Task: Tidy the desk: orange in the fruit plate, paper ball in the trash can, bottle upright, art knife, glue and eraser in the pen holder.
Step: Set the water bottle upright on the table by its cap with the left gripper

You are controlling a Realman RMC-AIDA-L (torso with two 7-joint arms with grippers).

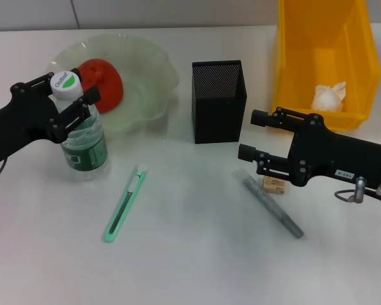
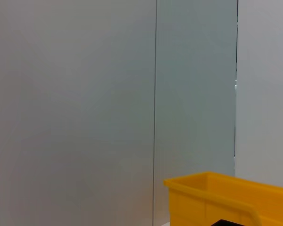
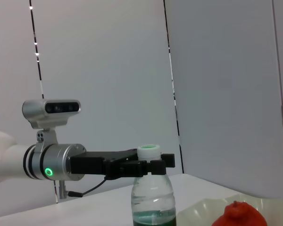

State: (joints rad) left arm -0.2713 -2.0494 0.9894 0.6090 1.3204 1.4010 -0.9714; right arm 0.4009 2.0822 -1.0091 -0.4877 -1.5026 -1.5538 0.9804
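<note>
The bottle point(image 1: 82, 143) stands upright by the near rim of the fruit plate point(image 1: 149, 70), white cap on top. My left gripper point(image 1: 74, 89) is shut on its neck just under the cap; the right wrist view shows the same hold, left gripper point(image 3: 155, 164) on the bottle point(image 3: 152, 202). The orange point(image 1: 103, 81) lies in the plate. A paper ball point(image 1: 328, 96) rests in the yellow trash can point(image 1: 292, 57). The green art knife point(image 1: 125, 203), grey glue stick point(image 1: 273, 204) and eraser point(image 1: 274, 184) lie on the table. My right gripper point(image 1: 247, 135) hovers open just above the eraser and glue, beside the black mesh pen holder point(image 1: 219, 101).
The pen holder stands in the middle between the plate and the yellow bin. The left wrist view shows only a wall and the yellow bin's rim point(image 2: 217, 188). White tabletop point(image 1: 190, 267) stretches toward the front edge.
</note>
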